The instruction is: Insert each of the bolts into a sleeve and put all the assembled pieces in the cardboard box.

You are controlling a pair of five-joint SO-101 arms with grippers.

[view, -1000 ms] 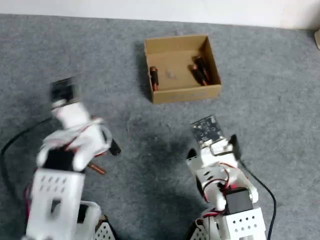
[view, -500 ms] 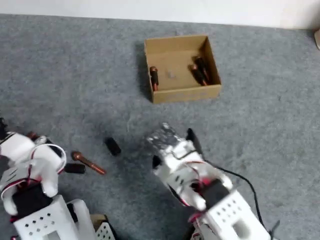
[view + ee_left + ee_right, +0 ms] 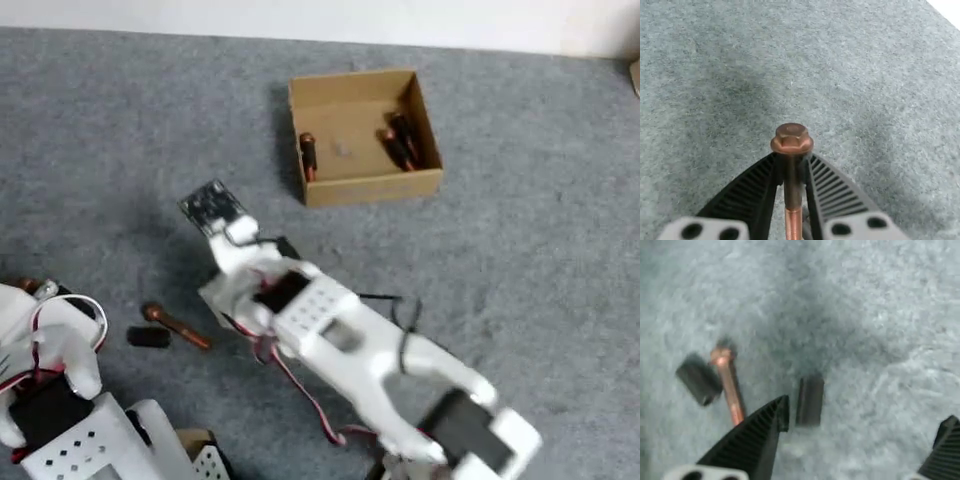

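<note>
Found left gripper [image 3: 791, 161] clamped on a copper bolt [image 3: 792, 140], hex head just past the fingertips. Found right gripper [image 3: 865, 415] with jaws wide apart over grey carpet [image 3: 880, 315], black sleeve [image 3: 810, 401] lying between them, close against one tip. Noted loose bolt [image 3: 729, 387] and second sleeve [image 3: 699, 378] outside the jaws; cardboard box [image 3: 370, 188] at far centre.

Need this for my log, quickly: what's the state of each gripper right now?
Left gripper: closed on a bolt.
Right gripper: open, empty, with a loose sleeve below it.
</note>
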